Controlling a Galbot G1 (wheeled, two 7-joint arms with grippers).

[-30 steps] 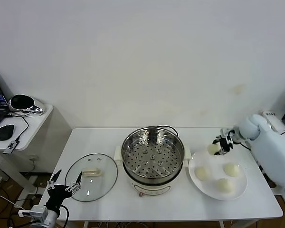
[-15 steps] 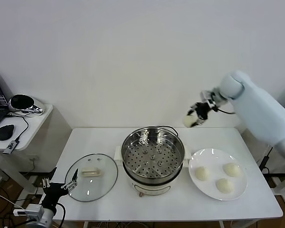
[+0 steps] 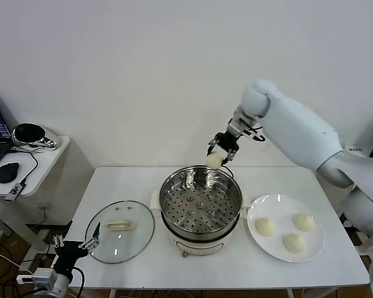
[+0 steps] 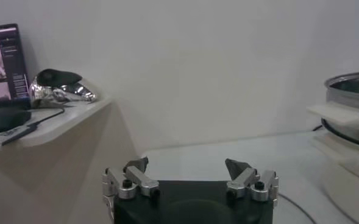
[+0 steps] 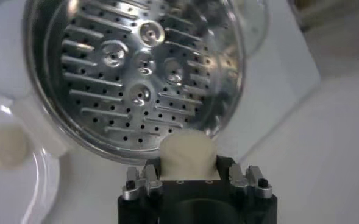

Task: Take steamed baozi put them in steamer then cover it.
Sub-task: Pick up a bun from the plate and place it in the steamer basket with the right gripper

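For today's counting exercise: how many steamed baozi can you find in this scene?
4. Three baozi lie on the white plate. The fourth baozi is held in the right tool above the steamer's rear rim.

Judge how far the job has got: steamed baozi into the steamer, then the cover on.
Done: nothing is in the steamer yet; its tray is bare. In hand: the right gripper holds one baozi above the steamer's far rim. Left: three baozi sit on the plate, and the cover lies on the table. The left gripper waits open near the table's front edge.
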